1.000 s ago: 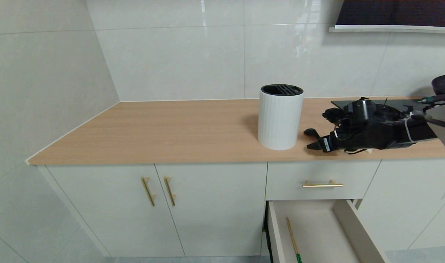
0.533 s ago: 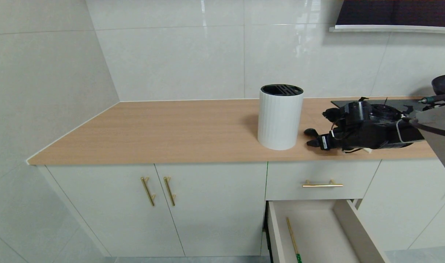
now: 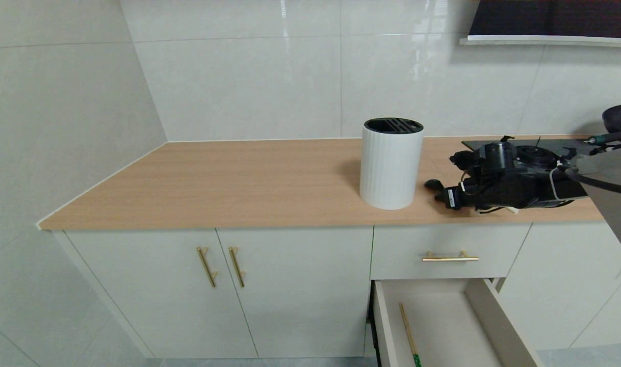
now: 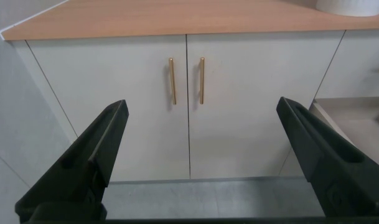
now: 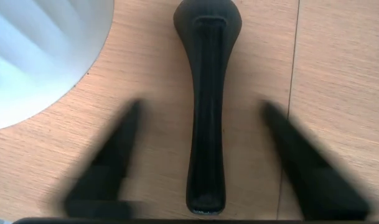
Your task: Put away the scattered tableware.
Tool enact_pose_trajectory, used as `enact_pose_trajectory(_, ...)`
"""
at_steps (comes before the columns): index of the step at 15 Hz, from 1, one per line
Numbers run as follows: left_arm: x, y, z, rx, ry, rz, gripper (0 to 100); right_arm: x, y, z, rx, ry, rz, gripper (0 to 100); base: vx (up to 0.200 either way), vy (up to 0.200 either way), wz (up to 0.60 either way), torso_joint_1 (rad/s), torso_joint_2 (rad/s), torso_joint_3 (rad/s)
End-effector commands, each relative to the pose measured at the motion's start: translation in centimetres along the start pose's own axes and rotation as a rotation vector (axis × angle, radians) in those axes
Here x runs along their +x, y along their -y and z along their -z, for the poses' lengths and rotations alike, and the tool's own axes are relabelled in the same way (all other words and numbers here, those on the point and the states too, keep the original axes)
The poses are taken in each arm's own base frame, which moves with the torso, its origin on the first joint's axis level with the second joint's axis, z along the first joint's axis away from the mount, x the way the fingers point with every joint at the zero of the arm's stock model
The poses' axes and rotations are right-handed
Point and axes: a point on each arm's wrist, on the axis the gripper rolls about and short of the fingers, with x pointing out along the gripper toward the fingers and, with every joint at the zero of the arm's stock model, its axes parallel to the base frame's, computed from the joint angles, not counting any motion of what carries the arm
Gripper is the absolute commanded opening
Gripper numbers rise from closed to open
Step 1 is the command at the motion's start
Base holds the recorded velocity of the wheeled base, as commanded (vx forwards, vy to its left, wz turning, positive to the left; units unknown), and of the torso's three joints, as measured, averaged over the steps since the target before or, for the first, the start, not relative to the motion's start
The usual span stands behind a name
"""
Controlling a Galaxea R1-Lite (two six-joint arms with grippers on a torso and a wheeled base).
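straddling a black utensil handle (image 5: 205, 74) that lay on the table (image 3: 239, 183) just right of the white holder (image 3: 391, 163), the right tool (image 5: 200, 118) had its fingers about half open and closing, clear of the handle. the left tool (image 4: 200, 106) hung wide open and empty before the cabinet doors (image 4: 251, 130) below the holder. chopsticks (image 3: 408, 331) lay in the open drawer (image 3: 494, 316) beneath the holder.

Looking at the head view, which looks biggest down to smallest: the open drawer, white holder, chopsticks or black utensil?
1. open drawer, nearest and cut off
2. white holder
3. chopsticks
4. black utensil, partly hidden, so unsure
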Motion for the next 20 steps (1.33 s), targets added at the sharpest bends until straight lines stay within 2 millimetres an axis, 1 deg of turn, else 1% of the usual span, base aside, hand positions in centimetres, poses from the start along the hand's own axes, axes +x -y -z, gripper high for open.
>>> enact_pose_trajectory(1, 0.0, 0.0, 0.0, 0.0, 0.0, 0.0, 100, 0.1, 0.0, 0.2, -0.001, -0.009, -0.001, 0, 0.0, 0.0, 0.0, 0.0, 0.0, 0.0)
enact_pose_trajectory(6, 0.0, 0.0, 0.0, 0.0, 0.0, 0.0, 100, 0.3, -0.1, 0.4, -0.002, -0.013, -0.001, 0, 0.0, 0.0, 0.0, 0.0, 0.0, 0.0)
enact_pose_trajectory(8, 0.0, 0.0, 0.0, 0.0, 0.0, 0.0, 100, -0.1, 0.0, 0.1, 0.0, -0.006, 0.002, 0, 0.0, 0.0, 0.0, 0.0, 0.0, 0.0)
enact_pose_trajectory(9, 0.0, 0.0, 0.0, 0.0, 0.0, 0.0, 100, -0.7, 0.0, -0.3, 0.002, 0.001, 0.006, 0, 0.0, 0.0, 0.0, 0.0, 0.0, 0.0)
enact_pose_trajectory(10, 0.0, 0.0, 0.0, 0.0, 0.0, 0.0, 100, -2.1, -0.1, -0.9, 0.023, 0.013, 0.007, 0, 0.0, 0.0, 0.0, 0.0, 0.0, 0.0)
enact_pose_trajectory(11, 0.0, 0.0, 0.0, 0.0, 0.0, 0.0, 100, -4.0, -0.1, -1.6, 0.056, 0.029, 0.01, 0, 0.0, 0.0, 0.0, 0.0, 0.0, 0.0)
enact_pose_trajectory(13, 0.0, 0.0, 0.0, 0.0, 0.0, 0.0, 100, -8.7, -0.2, -3.0, 0.11, 0.069, 0.015, 0, 0.0, 0.0, 0.0, 0.0, 0.0, 0.0)
enact_pose_trajectory(14, 0.0, 0.0, 0.0, 0.0, 0.0, 0.0, 100, -10.2, -0.3, -3.1, 0.126, 0.078, 0.016, 0, 0.0, 0.0, 0.0, 0.0, 0.0, 0.0)
enact_pose_trajectory(15, 0.0, 0.0, 0.0, 0.0, 0.0, 0.0, 100, -12.9, -0.1, -3.2, 0.148, 0.095, 0.027, 0, 0.0, 0.0, 0.0, 0.0, 0.0, 0.0)
enact_pose_trajectory(17, 0.0, 0.0, 0.0, 0.0, 0.0, 0.0, 100, -15.4, 0.1, -2.6, 0.158, 0.094, 0.04, 0, 0.0, 0.0, 0.0, 0.0, 0.0, 0.0)
enact_pose_trajectory(18, 0.0, 0.0, 0.0, 0.0, 0.0, 0.0, 100, -18.1, 0.2, -0.9, 0.17, 0.068, 0.055, 0, 0.0, 0.0, 0.0, 0.0, 0.0, 0.0)
enact_pose_trajectory(20, 0.0, 0.0, 0.0, 0.0, 0.0, 0.0, 100, -20.4, -0.3, 0.8, 0.201, 0.045, 0.055, 0, 0.0, 0.0, 0.0, 0.0, 0.0, 0.0)
